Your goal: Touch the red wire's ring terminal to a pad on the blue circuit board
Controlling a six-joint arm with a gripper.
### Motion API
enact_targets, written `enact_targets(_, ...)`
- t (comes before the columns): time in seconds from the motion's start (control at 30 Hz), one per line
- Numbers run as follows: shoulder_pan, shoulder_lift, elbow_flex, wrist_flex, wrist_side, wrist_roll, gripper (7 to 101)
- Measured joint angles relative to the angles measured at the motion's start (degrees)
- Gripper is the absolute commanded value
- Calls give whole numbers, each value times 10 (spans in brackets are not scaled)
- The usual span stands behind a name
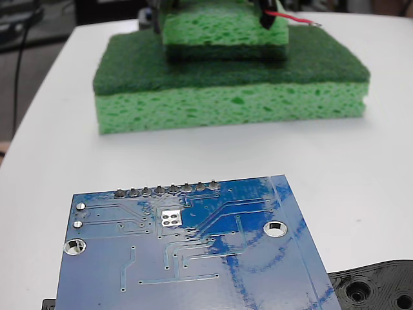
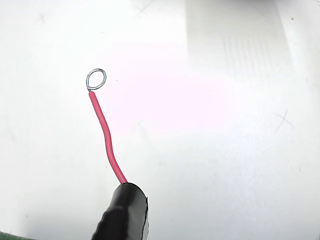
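Note:
The blue circuit board (image 1: 193, 258) lies flat in the foreground of the fixed view, grey solder joints along its far edge. Its small silver square pad (image 1: 171, 217) sits just in front of that row. The red wire (image 1: 293, 18) hangs far back at the top, over the stacked sponges, its black sleeve (image 1: 267, 15) pointing down. Its metal tip (image 1: 317, 24) reaches right, well away from the board. In the wrist view the red wire (image 2: 106, 137) rises from the black sleeve (image 2: 122, 215) to the ring terminal (image 2: 96, 78) above bare white table. No gripper fingers show in either view.
A large green sponge (image 1: 229, 97) with a smaller green sponge (image 1: 222, 32) on top stands between the wire and the board. A black plastic plate (image 1: 377, 287) with holes lies at the board's right corner. The white table (image 1: 361, 161) curves off at the left.

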Motion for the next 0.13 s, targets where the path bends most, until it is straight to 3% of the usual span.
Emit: enact_targets(0.13,0,0,0,0,0,0,1003)
